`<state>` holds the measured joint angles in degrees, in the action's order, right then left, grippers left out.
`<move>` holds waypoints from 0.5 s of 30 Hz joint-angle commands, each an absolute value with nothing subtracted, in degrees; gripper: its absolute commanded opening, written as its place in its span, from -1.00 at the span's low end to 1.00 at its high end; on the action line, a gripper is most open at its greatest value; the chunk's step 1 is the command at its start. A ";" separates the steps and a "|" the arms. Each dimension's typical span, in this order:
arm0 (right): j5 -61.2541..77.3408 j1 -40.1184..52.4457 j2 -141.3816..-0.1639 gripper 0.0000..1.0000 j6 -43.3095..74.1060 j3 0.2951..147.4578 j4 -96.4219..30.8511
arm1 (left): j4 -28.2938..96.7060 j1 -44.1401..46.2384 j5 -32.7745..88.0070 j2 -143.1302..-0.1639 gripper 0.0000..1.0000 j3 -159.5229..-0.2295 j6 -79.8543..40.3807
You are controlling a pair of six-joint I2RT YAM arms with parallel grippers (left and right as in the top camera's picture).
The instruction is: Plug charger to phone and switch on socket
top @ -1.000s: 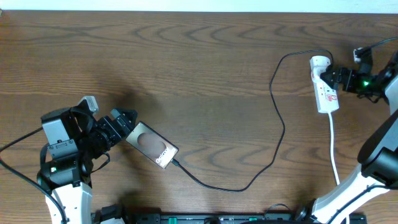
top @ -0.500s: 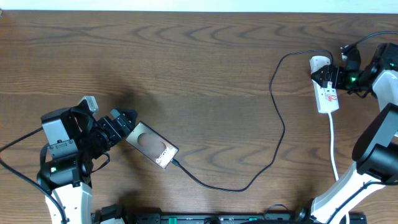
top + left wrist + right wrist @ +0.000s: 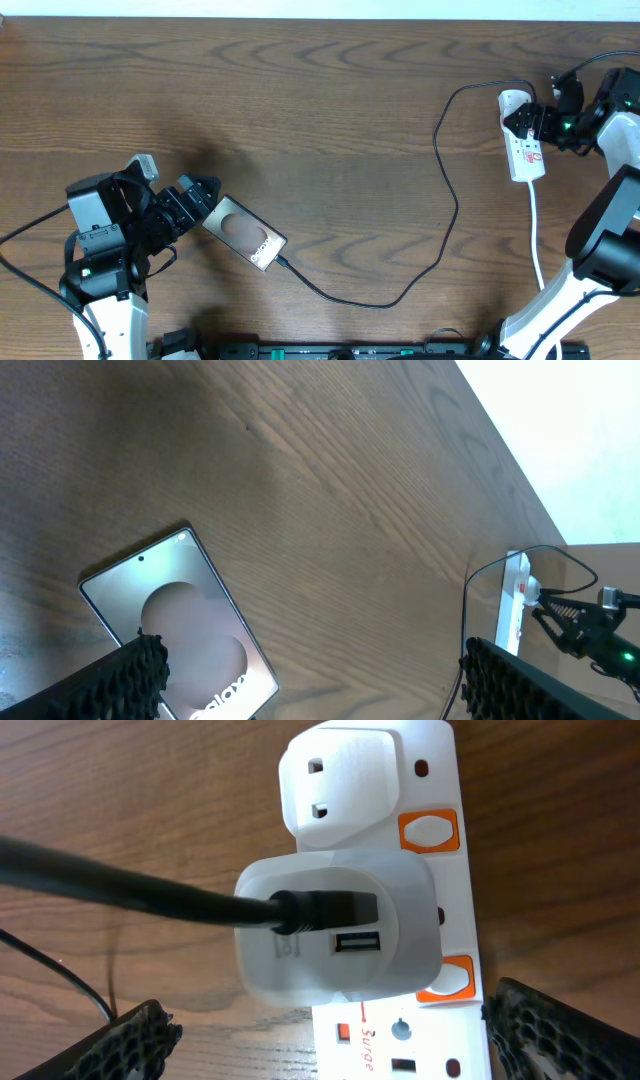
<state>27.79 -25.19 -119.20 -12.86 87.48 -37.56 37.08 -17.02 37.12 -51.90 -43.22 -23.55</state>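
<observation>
The right gripper (image 3: 320, 1038), fingers spread wide and holding nothing, had dropped a little to hover lower over the socket. Straight ahead, between its fingers, sat the white adapter (image 3: 335, 935), with the orange switches (image 3: 430, 830) just to its right; pressing one looked next. Far off, the charger (image 3: 456, 205) appeared to reach the phone (image 3: 245, 232), which lay at the unmoved, wide-open left gripper (image 3: 320, 680).

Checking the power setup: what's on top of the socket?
A white adapter is plugged into the socket, the black cable in its face beside an empty port. The outlet under it is hidden.
</observation>
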 commanded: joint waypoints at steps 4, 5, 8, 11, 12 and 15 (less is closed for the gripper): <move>33.45 -23.97 -122.28 0.98 -11.97 88.23 -37.01 | 37.10 -16.91 36.80 -51.59 0.85 -44.27 -22.96; 33.41 -23.59 -122.28 0.99 -11.97 88.20 -37.01 | 37.10 -16.91 36.80 -51.59 0.84 -44.27 -22.96; 33.30 -22.72 -122.28 0.99 -12.01 88.20 -37.01 | 37.08 -16.91 36.80 -51.59 0.84 -44.27 -22.96; 33.15 -21.89 -122.28 0.98 -11.99 88.23 -36.97 | 37.08 -16.91 36.77 -51.59 0.84 -44.27 -22.96; 33.10 -21.56 -122.28 0.99 -11.99 88.20 -36.95 | 37.10 -16.91 36.80 -51.59 0.84 -44.27 -22.96; 32.75 -20.51 -122.28 0.99 -11.53 88.20 -36.82 | 37.30 -16.91 36.80 -51.59 0.84 -44.27 -22.96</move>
